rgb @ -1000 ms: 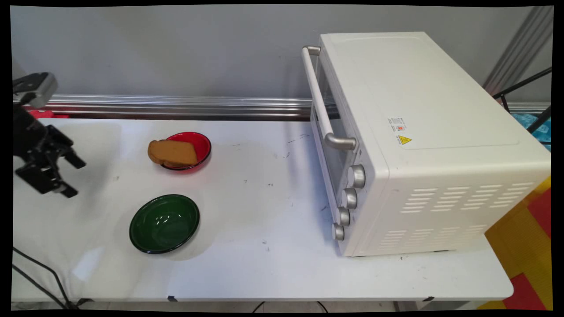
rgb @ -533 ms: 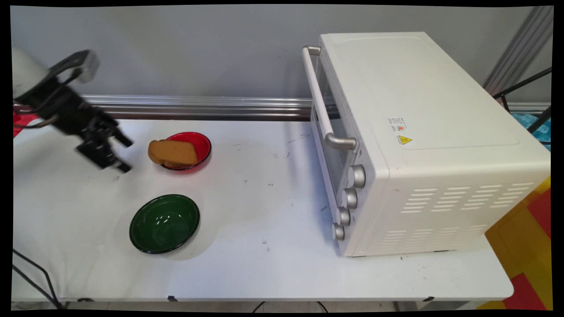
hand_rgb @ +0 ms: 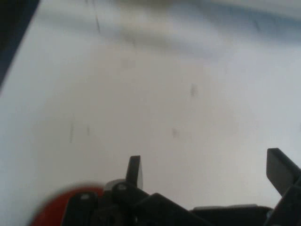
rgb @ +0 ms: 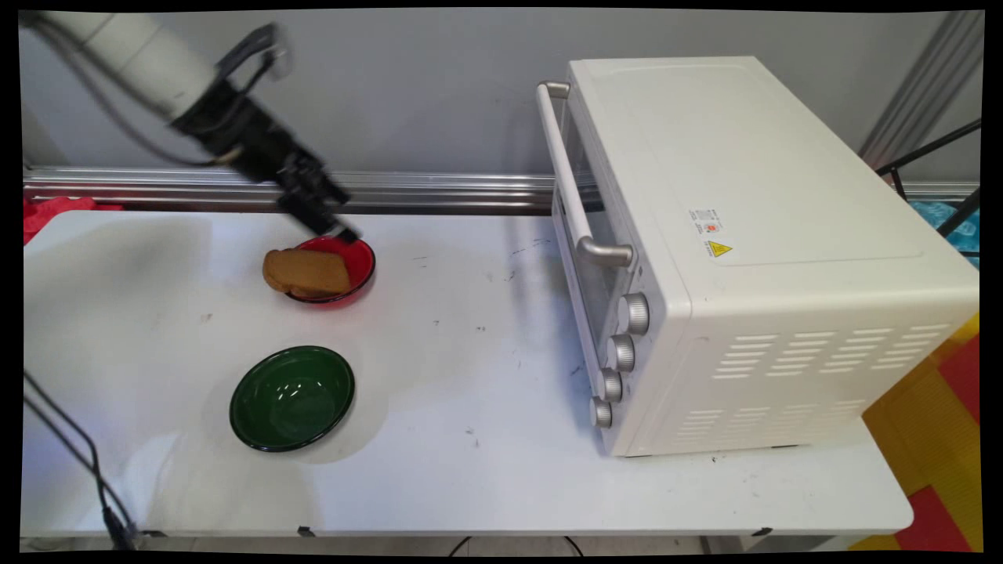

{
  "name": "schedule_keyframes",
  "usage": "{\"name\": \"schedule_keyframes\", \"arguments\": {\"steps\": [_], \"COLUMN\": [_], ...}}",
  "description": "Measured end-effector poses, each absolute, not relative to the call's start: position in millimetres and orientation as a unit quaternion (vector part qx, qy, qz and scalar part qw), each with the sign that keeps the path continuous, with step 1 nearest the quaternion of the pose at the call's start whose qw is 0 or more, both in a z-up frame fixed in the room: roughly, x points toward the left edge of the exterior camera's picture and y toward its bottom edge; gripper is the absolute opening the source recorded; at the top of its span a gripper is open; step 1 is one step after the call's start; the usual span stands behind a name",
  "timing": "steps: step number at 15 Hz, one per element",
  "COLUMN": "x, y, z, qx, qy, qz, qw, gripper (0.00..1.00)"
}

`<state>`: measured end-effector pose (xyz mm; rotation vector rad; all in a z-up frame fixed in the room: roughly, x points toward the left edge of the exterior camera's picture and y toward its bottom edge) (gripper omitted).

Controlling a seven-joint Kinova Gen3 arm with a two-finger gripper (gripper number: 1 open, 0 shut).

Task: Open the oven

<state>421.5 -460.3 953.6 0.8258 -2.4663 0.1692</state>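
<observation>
My black gripper point(rgb: 345, 217) hangs over the far rim of a red bowl point(rgb: 360, 262), with the arm slanting down from the upper left. A brown slice of bread point(rgb: 307, 272) lies across the bowl and overhangs its left rim. In the hand view the gripper point(hand_rgb: 207, 172) is open, with bare white table point(hand_rgb: 164, 94) and nothing else between the two fingers. The red bowl point(hand_rgb: 51, 209) shows at the bottom left of that view, behind the linkage. An empty green bowl point(rgb: 291, 397) sits nearer the front of the table.
A large white toaster oven point(rgb: 744, 235) fills the right half of the table, door shut, with its handle point(rgb: 568, 176) and several knobs point(rgb: 623, 352) facing left. A metal rail point(rgb: 439, 188) runs along the wall. Black cables point(rgb: 70, 462) hang at the front left.
The gripper has swept from the table's left edge up and to the right, ending over the red bowl's far rim. Bowls, bread and oven have not moved.
</observation>
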Motion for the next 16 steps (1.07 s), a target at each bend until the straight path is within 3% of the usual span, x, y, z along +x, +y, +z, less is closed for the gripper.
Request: {"name": "schedule_keyframes", "arguments": {"steps": [6, 16], "x": [346.9, 277.9], "y": [-511.1, -539.2], "z": [993.1, 1038.7], "qx": [0.289, 0.263], "qy": [-0.903, -0.901], "qz": [0.105, 0.100], "qw": [0.299, 0.329], "gripper": [1.00, 1.00]}}
